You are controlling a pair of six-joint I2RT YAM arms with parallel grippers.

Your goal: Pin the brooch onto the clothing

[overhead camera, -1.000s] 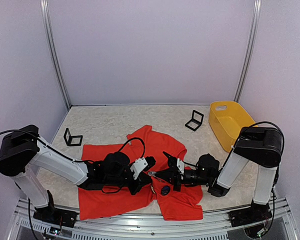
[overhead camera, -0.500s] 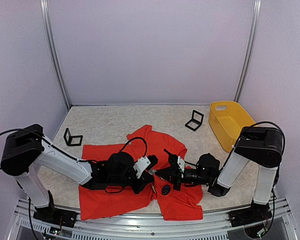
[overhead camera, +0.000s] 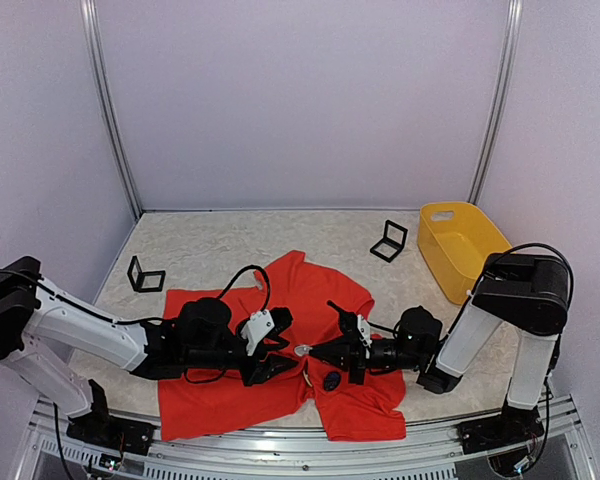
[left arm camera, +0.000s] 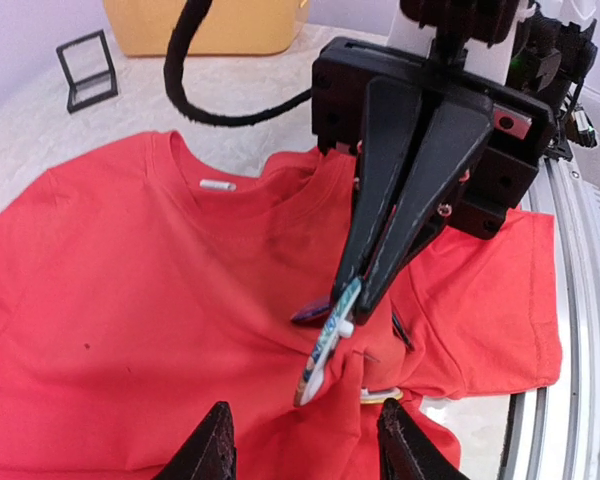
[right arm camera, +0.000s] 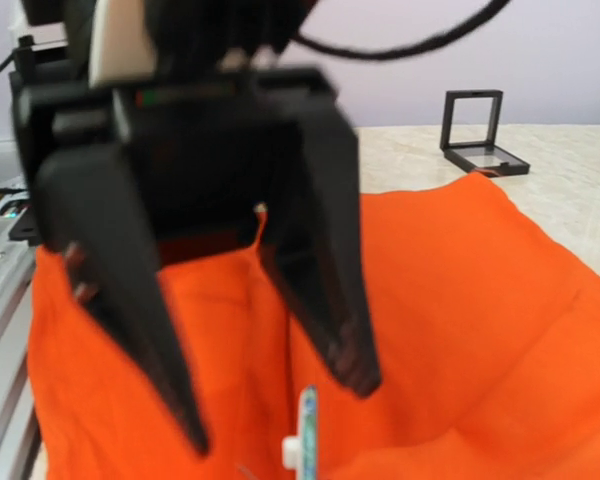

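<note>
Currently the T-shirt (overhead camera: 230,400) lies spread flat on the bench (overhead camera: 210,245), collar toward the right side. Some folds are bunched near its middle. Both arms reach low over the T-shirt from opposite sides, with their tips meeting above its middle.

The right gripper (left arm camera: 353,295) is pressed together, pinching the brooch (left arm camera: 325,345) at its top end. The brooch is a small blue-and-white elongated piece. It hangs tilted from the fingertips, and its lower end is at a raised fold of the T-shirt. I cannot tell whether the pin goes through the fabric.

The left gripper (right arm camera: 280,415) is spread and holds nothing. Its fingers (right arm camera: 320,310) stand either side of the brooch, just above the T-shirt and apart from the brooch. In the left wrist view the brooch sits just beyond the gap between the two left fingertips.

A yellow basket (overhead camera: 432,250) sits on the bench off the T-shirt's far right corner. One small black frame (overhead camera: 388,240) stands beyond the T-shirt, just beside the basket. Another black frame (overhead camera: 145,275) stands off the T-shirt's far left corner.
</note>
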